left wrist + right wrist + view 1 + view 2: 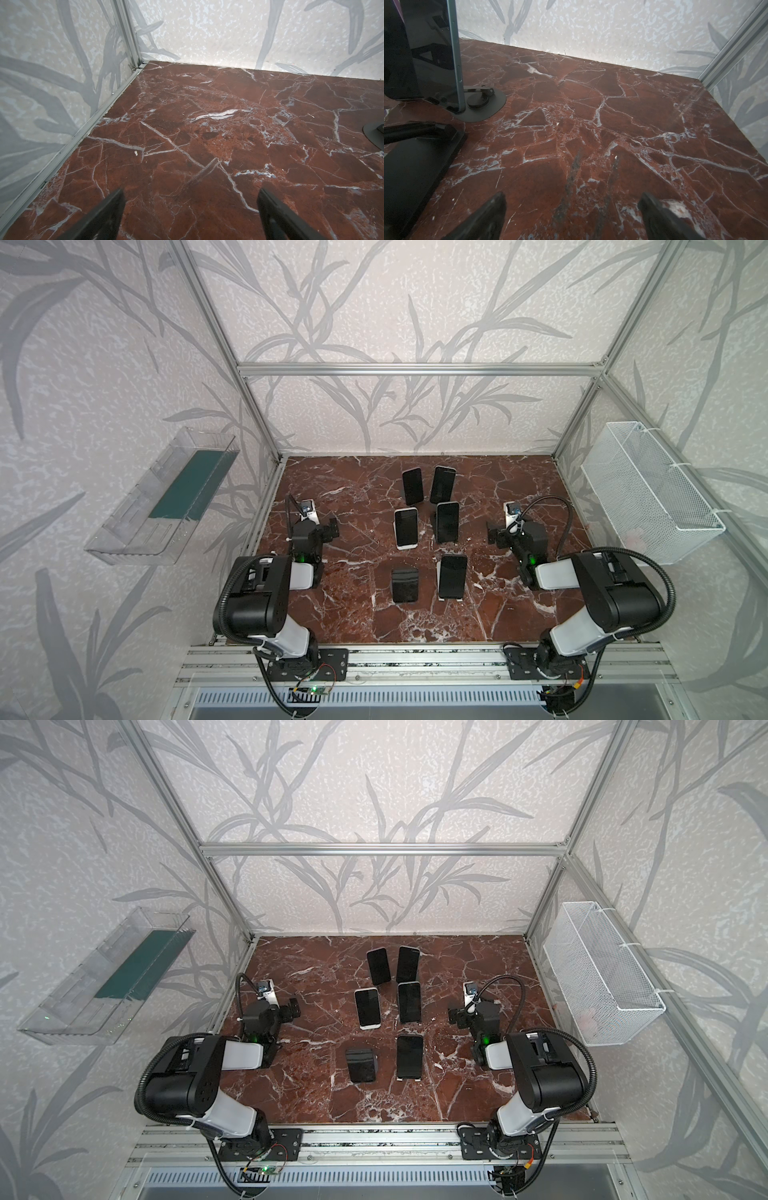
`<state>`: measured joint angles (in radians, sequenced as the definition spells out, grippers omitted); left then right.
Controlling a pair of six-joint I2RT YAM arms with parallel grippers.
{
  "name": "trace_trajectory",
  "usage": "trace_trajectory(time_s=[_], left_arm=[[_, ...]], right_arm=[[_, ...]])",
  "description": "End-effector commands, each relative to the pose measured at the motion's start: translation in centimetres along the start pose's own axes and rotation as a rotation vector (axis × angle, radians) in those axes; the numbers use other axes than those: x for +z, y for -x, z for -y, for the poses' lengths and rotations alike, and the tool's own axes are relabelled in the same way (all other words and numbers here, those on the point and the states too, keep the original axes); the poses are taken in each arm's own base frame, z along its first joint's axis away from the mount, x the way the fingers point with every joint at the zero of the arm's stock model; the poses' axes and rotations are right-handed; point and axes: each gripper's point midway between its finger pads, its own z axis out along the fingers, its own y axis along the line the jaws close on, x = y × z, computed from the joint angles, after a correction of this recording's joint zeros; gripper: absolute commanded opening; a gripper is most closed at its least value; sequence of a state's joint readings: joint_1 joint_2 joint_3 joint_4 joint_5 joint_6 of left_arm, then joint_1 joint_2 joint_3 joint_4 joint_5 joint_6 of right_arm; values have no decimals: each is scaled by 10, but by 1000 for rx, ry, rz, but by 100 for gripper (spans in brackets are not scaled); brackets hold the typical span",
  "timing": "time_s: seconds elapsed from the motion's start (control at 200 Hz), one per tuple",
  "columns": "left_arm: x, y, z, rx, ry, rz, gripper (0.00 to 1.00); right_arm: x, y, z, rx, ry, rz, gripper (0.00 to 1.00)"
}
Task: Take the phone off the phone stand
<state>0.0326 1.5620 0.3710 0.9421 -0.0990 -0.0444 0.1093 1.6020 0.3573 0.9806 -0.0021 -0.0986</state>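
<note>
The marble table (511, 614) gives me bare room along both sides and the front edge. Frame rails (264, 506) close the left, right and back. The phones (447, 522) sit mid-table in two columns, well apart from both arms. Each is propped on its phone stand (481, 104), long axis rising toward the back wall, screen facing front. My left gripper (190, 193) and right gripper (572, 196) hang with fingers released, holding nothing.
</note>
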Motion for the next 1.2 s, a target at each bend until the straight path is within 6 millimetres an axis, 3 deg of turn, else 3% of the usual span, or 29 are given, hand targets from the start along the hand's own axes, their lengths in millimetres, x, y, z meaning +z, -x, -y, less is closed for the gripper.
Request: trace_trajectory(time_s=[0.0, 1.195], left_arm=[[1, 1, 2, 15, -9, 4, 99], [1, 2, 2, 15, -10, 5, 99]], right_arm=[[0, 13, 2, 7, -1, 35, 99], [-5, 14, -1, -39, -61, 65, 99]])
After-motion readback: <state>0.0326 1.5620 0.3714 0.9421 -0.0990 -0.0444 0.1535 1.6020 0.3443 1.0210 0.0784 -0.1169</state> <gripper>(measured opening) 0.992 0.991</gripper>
